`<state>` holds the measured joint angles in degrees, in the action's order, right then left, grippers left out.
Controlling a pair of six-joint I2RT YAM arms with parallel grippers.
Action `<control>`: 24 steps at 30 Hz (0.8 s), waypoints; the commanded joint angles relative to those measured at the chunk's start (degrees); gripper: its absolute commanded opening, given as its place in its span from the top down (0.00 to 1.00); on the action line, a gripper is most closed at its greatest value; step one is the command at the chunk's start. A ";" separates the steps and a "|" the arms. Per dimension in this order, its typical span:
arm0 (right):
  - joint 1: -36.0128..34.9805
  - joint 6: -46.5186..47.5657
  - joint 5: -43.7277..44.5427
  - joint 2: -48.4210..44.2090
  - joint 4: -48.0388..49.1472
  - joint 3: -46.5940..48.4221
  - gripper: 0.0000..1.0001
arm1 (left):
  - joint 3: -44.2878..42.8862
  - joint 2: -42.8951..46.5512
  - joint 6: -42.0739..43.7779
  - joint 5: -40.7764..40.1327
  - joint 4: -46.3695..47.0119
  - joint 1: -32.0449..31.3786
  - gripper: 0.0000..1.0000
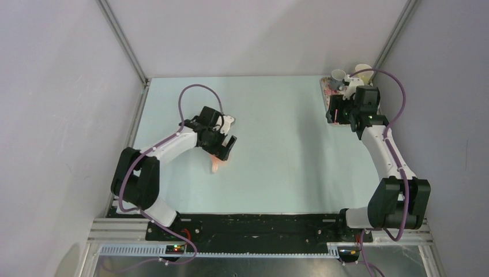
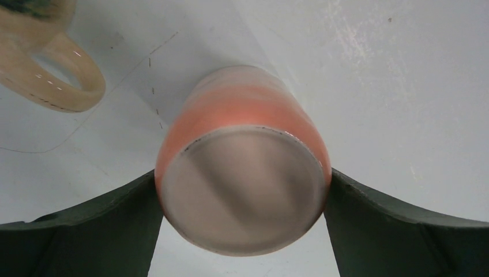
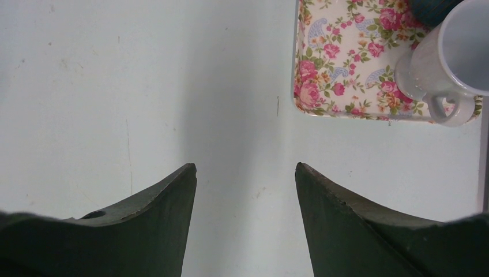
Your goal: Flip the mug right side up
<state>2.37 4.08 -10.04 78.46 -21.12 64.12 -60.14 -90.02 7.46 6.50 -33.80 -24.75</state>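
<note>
An orange mug (image 2: pixel 242 109) with a pale unglazed base sits between my left gripper's (image 2: pixel 242 190) fingers, its base toward the wrist camera and its mouth pointing away at the table. Both fingers (image 2: pixel 104 225) stand open at its sides near the base. In the top view the mug (image 1: pixel 217 164) pokes out below the left gripper (image 1: pixel 222 147), left of the table's centre. My right gripper (image 3: pixel 245 167) is open and empty above bare table; in the top view it (image 1: pixel 340 113) hovers at the far right.
A cream mug (image 2: pixel 52 63) stands close behind the orange one, its handle showing. A floral tray (image 3: pixel 340 63) at the back right corner carries a white mug (image 3: pixel 455 57) and a grey mug (image 1: pixel 337 75).
</note>
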 commanded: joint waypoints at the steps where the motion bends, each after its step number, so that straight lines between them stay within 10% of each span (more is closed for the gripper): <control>1: -0.07 0.10 -0.90 -1.62 2.05 -0.34 0.32 | -2.36 -1.54 -0.82 -0.52 -1.12 -0.55 0.00; 10: -0.09 0.15 -1.53 -1.55 1.95 -0.42 0.32 | -3.98 -3.32 -0.16 1.91 -1.35 -0.56 0.07; 20: -1.00 1.87 -1.62 -1.09 3.39 -0.48 0.32 | -6.18 -5.05 2.95 5.73 -2.00 -0.56 0.89; 24: -0.86 1.78 -2.52 -1.90 2.91 -0.50 0.32 | -8.83 -5.19 3.40 6.33 -2.28 -0.54 1.00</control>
<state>1.78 4.93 -11.18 78.46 -20.32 63.64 -64.77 -95.44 9.19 9.61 -36.64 -24.88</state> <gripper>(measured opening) 0.684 0.869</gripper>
